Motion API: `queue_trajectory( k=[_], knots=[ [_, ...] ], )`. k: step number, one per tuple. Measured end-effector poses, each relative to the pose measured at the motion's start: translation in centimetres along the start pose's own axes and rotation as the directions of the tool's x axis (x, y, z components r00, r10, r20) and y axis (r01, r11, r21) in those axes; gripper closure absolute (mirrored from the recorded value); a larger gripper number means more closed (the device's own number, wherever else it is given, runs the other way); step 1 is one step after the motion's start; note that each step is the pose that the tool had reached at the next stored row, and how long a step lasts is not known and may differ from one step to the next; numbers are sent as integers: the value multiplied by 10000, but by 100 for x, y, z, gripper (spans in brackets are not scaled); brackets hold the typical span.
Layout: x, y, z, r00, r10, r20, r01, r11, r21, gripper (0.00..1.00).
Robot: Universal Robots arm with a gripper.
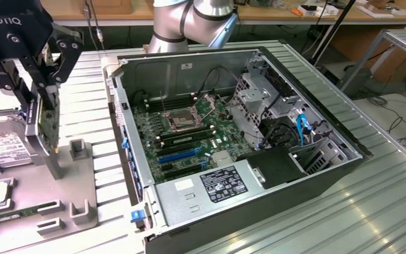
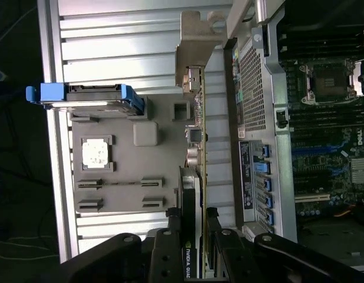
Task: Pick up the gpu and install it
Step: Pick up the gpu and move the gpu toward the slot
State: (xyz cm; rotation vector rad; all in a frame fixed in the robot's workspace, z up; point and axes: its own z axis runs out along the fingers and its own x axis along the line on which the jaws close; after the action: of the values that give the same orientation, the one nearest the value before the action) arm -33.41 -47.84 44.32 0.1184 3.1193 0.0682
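Room light is even and moderately bright, seemingly from above. Exterior view: pale glare streaks on the ribbed table [image 1: 372, 211] toward that view's right; the computer case [image 1: 154, 74] shades its own interior below the walls. Wrist view: dimmer, table slats washed pale, the gripper [image 2: 194, 215] a near-black mass (surface detail lost), the gpu [image 2: 198, 147] lit along its edge.

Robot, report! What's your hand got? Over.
Copy: hand shut on gpu. Card on edge above gray tray. Open case alongside, its wall between gpu and motherboard.
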Motion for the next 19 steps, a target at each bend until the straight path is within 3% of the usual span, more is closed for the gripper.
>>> queue_trajectory(
  k=[3,7,16,19],
  knots=[
    [-17,2,-1,10000,1,-2,-1,10000,1,73],
    [-124,13,3,10000,1,-3,-1,10000,0,73],
    [-530,53,17,10000,2,-35,-2,10000,2,73],
    [-735,75,23,10000,2,-57,-2,10000,5,73]
  ],
)
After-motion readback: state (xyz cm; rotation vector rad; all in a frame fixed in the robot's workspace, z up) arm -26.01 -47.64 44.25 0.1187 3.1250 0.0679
